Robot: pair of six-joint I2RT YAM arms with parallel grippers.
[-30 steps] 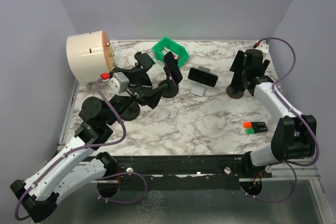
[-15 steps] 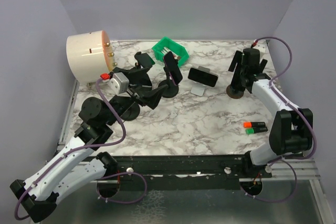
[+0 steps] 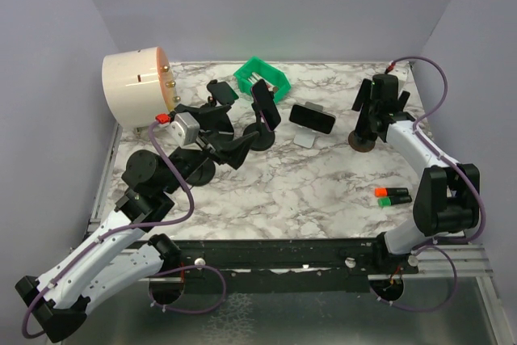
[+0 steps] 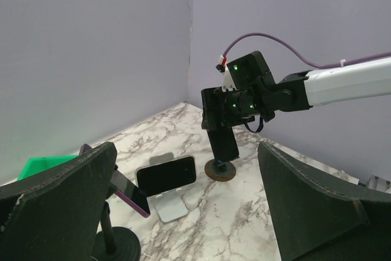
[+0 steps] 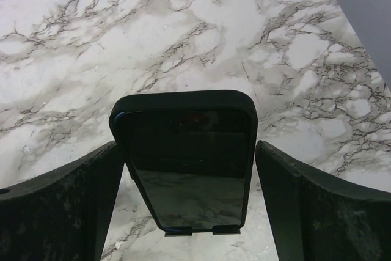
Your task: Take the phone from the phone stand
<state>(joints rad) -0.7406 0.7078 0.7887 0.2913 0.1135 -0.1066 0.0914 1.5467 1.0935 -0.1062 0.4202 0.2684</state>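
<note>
Straddling the phone with the right gripper from its top end, probably so as to lift it straight up out of the phone stand. Spread wide, with one finger against each long edge of the phone; impossible to tell whether pressing or only touching. Standing upright between those fingers, lower end seated in the stand's lip beyond the fingertips, hence not removed yet. Holding nothing with the left gripper, spread fully, well apart to the left, probably to stay clear. Beyond its fingers, a green bin with something small inside, too small to name.
</note>
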